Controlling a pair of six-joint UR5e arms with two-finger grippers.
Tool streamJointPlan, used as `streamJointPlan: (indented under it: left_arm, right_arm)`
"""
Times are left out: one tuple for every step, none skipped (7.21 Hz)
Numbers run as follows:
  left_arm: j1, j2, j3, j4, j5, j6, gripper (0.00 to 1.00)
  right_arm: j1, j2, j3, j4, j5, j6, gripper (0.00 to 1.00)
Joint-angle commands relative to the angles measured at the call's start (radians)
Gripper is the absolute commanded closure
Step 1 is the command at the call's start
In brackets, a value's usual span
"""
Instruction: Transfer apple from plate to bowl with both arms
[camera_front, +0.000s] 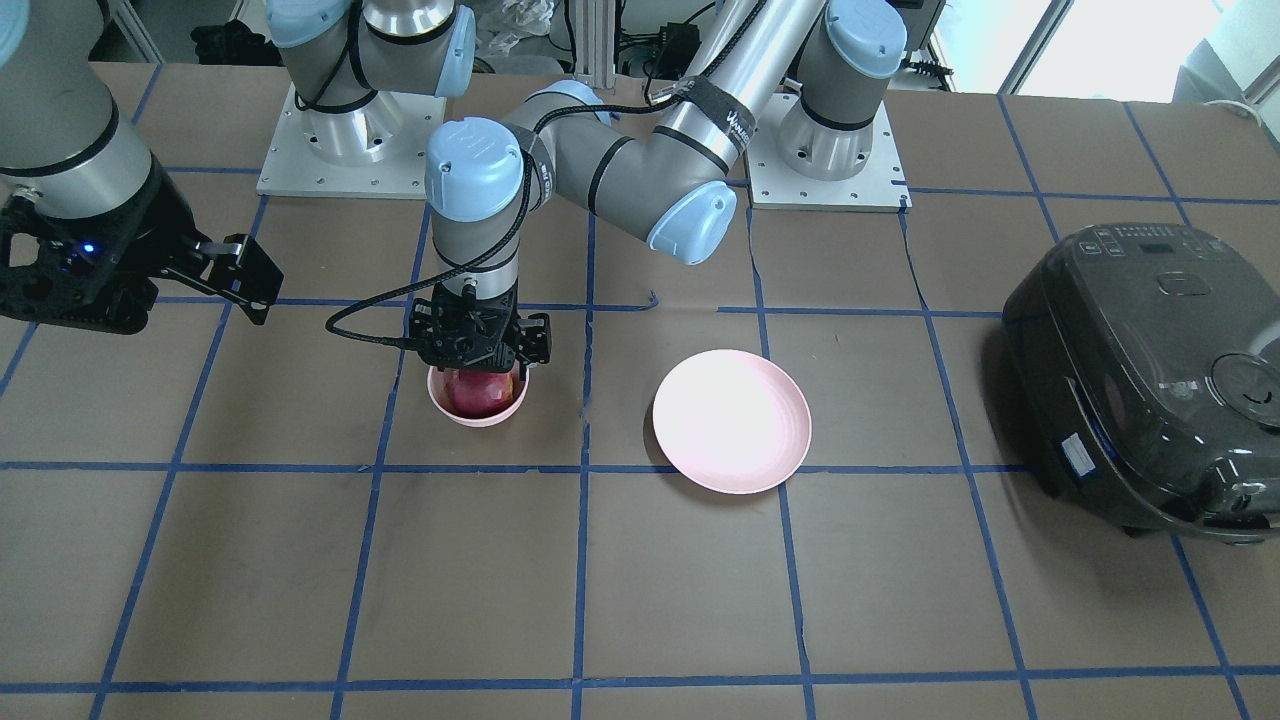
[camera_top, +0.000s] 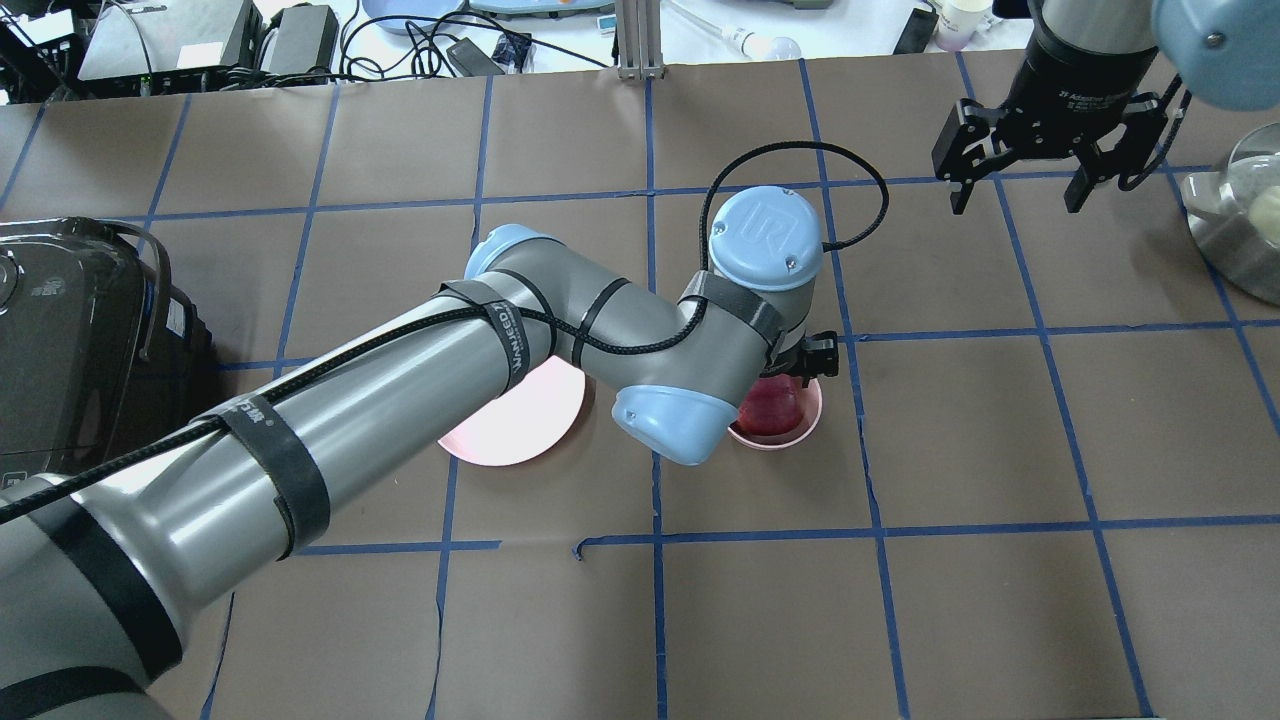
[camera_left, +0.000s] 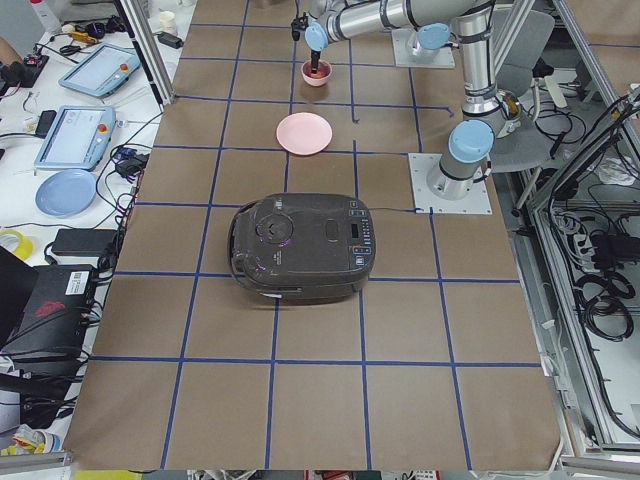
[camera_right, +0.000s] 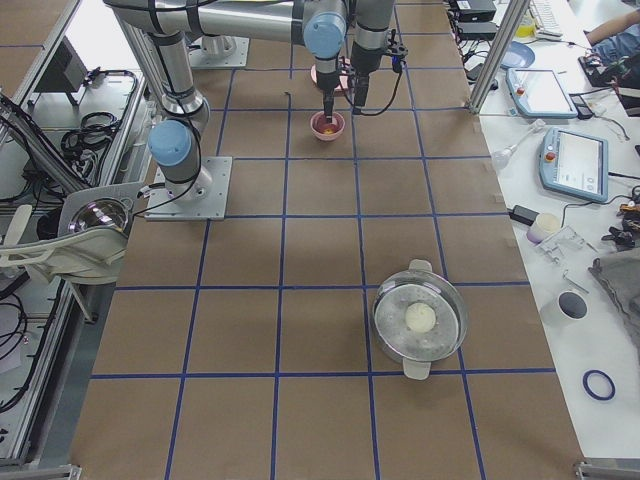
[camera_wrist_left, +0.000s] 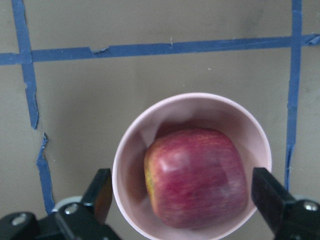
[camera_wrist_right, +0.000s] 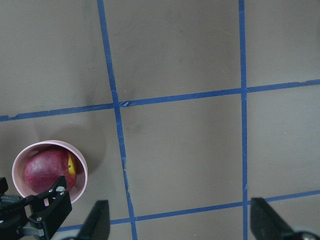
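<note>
Left hand (camera_front: 478, 352) points straight down over the bowl, its fingers spread wide and standing to either side of the rim, gripping nothing. Its arm (camera_top: 400, 400) stretches low across the counter, the forearm passing over part of the plate in the overhead view, with the wrist bent down at the end. Right hand (camera_top: 1018, 195) hangs above bare counter, well apart from the bowl, also facing down with its fingers set wide apart and nothing between them.

The counter (camera_front: 900, 600) is brown and marked into squares by blue tape. A black rice cooker (camera_front: 1150, 380) sits on it toward the robot's left end, and a lidded metal pot (camera_right: 420, 320) toward the right end. Benches with tablets and cables run along the far side.

The pale pink plate (camera_front: 731, 420) lies bare between the cooker and the bowl. The small pink bowl (camera_front: 477, 412) stands near it. The dark red apple (camera_front: 480, 392) rests inside the bowl, nearly filling it, directly under the left hand and between its fingers, untouched by them.
</note>
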Motion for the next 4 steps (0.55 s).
streamJointPlan:
  left_arm:
    - [0.022, 0.047, 0.004, -0.008, 0.016, 0.062, 0.0]
    - [0.099, 0.089, 0.003, -0.024, 0.013, 0.082, 0.0]
    - [0.17, 0.141, 0.007, -0.079, 0.007, 0.152, 0.0]
    - [0.238, 0.198, 0.01, -0.165, 0.01, 0.232, 0.0]
  right_arm:
    - [0.0, -0.013, 0.0, 0.0, -0.005, 0.0, 0.0]
    - [0.003, -0.022, 0.0, 0.0, -0.017, -0.002, 0.0]
    - [0.008, -0.037, 0.0, 0.0, -0.002, -0.002, 0.0]
    - [0.023, -0.045, 0.003, 0.0, 0.035, -0.002, 0.0]
